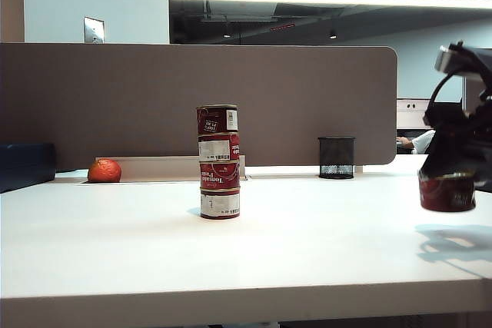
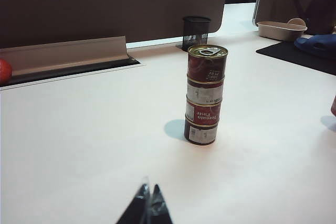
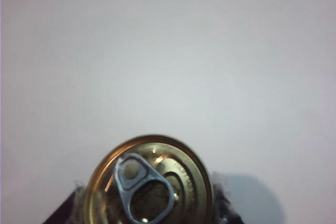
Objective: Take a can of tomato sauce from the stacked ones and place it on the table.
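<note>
The stacked ones [image 1: 219,161] are several dark-red tins standing in one upright column at the middle of the white table [image 1: 115,243]; the left wrist view shows the stacked ones [image 2: 206,95] too. At the right edge of the exterior view, my right gripper [image 1: 448,180] is shut on a can of tomato sauce [image 1: 447,192], which hangs a little above the table over its own shadow. The right wrist view looks down on the can's gold pull-tab lid [image 3: 149,182] between the dark fingers [image 3: 223,205]. My left gripper [image 2: 149,192] is shut and empty, held high over the table, well short of the stack.
A brown partition [image 1: 192,97] closes the back of the table. An orange-red round fruit [image 1: 104,170] lies at the back left and a black mesh cup [image 1: 337,157] at the back right. A dark blue object [image 1: 27,163] sits at the far left. A beige tray [image 2: 281,30] and black mat [image 2: 299,55] lie beyond.
</note>
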